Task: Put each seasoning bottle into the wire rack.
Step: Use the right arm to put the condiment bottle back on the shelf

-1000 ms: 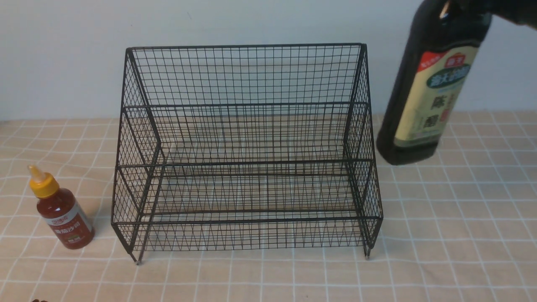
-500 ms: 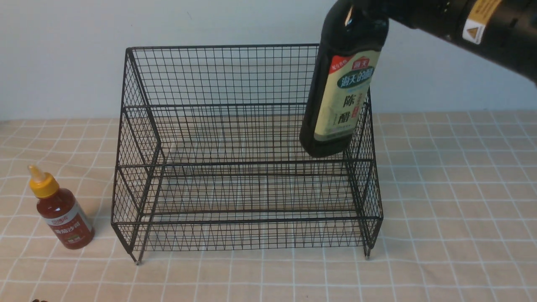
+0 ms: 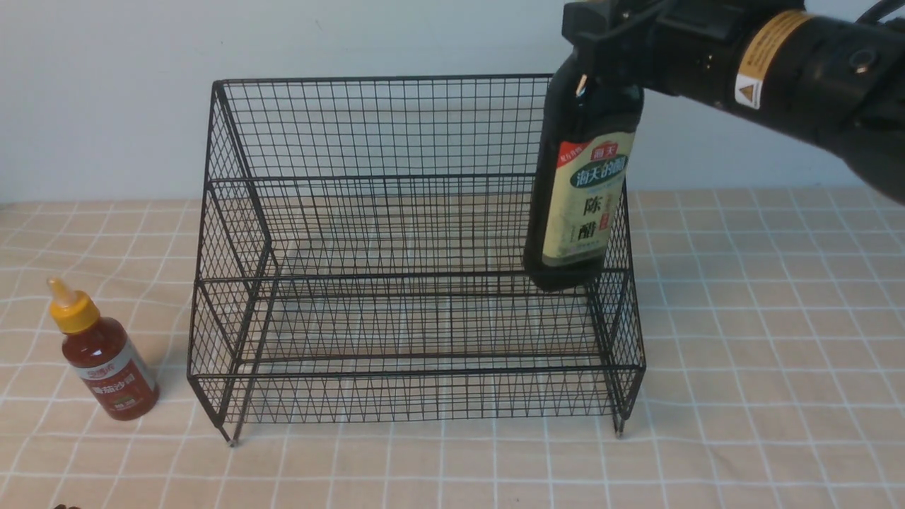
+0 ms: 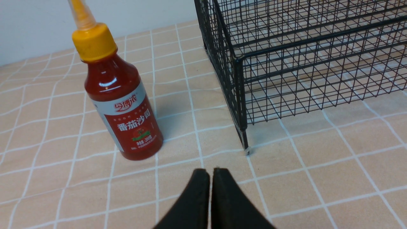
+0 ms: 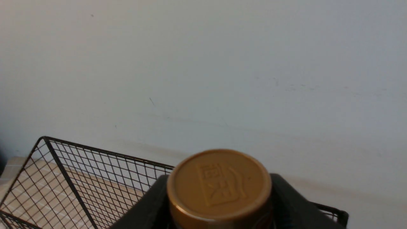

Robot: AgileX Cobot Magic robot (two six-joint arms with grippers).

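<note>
The black wire rack stands mid-table; its corner shows in the left wrist view. My right gripper is shut on the neck of the dark vinegar bottle, holding it upright inside the rack's right end, its base at about the level of the upper tier. Its gold cap sits between my fingers. The small red sauce bottle with yellow nozzle stands on the table left of the rack. In the left wrist view it stands ahead of my left gripper, which is shut and empty.
A beige checked tablecloth covers the table. A pale wall rises right behind the rack. My right arm reaches in from the upper right above the rack's right side.
My right gripper has carried the vinegar bottle leftward from beside the rack to over its right end, then lowered it into the rack. The sauce bottle has not moved.
</note>
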